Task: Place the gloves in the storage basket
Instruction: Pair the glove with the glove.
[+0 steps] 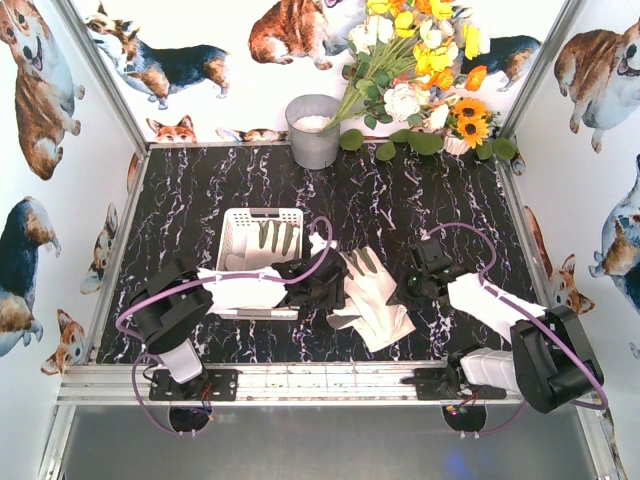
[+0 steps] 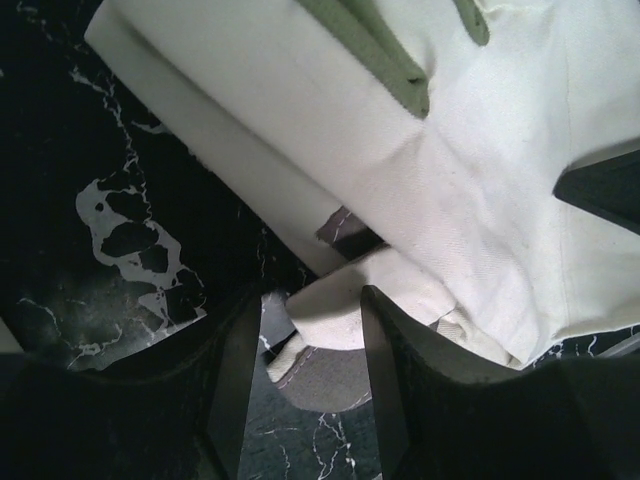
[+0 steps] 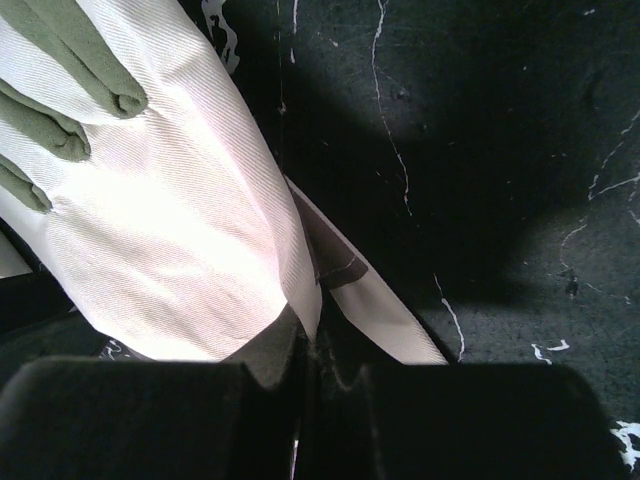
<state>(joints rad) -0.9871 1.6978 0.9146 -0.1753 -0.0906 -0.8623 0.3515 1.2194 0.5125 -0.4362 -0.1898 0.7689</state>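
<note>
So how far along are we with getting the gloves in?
Done: one glove lies in the storage basket. In hand: the left gripper is open around a fold of the pile of gloves beside the basket. The right gripper is shut at the pile's edge, and I can't tell whether it has cloth. Left: that whole pile, at least two gloves.

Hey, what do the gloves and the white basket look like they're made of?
The gloves look like matte woven cotton-type cloth, a fine twill weave showing, with grey-green patches. The basket is probably moulded plastic: smooth, white, slotted walls.
</note>
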